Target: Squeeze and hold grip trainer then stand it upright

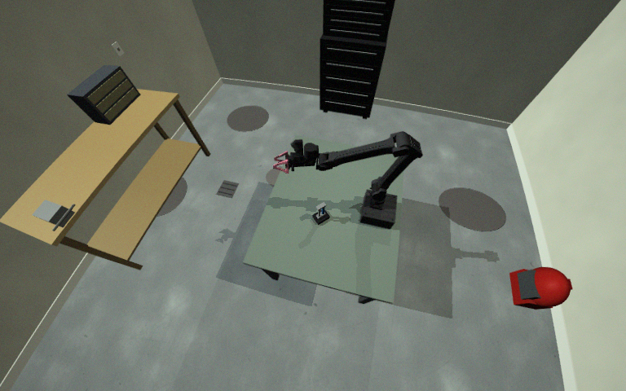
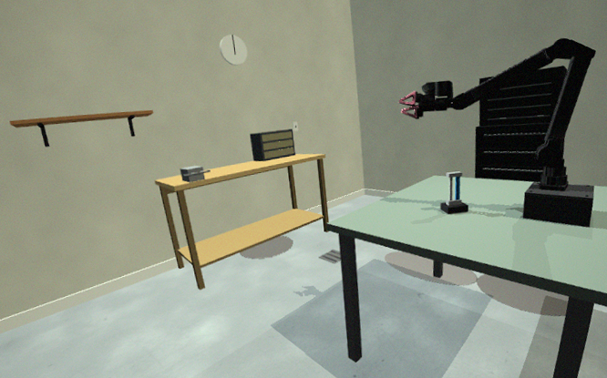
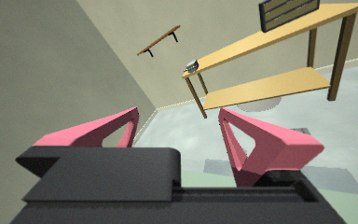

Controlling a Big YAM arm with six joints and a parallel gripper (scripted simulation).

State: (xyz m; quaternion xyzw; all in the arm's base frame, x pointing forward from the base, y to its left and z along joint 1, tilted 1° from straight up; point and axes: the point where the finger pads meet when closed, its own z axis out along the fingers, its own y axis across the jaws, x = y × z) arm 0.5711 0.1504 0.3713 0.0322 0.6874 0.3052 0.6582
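The grip trainer (image 1: 321, 213) (image 2: 457, 191) stands upright on a small dark base near the middle of the green table (image 1: 323, 257) (image 2: 517, 243). It has a white top, a thin pale bar and a thicker blue bar. My gripper (image 1: 279, 163) (image 2: 406, 105) (image 3: 178, 111) has pink fingers, is open and empty, and hangs high in the air beyond the table's far left part, well above and away from the trainer. The wrist view does not show the trainer.
The arm's black base (image 1: 379, 209) (image 2: 557, 206) sits on the table right of the trainer. A wooden workbench (image 1: 92, 156) (image 2: 241, 172) (image 3: 261, 47) with a drawer box stands at the left wall. A black drawer cabinet (image 1: 353, 59) (image 2: 516, 125) stands behind the table.
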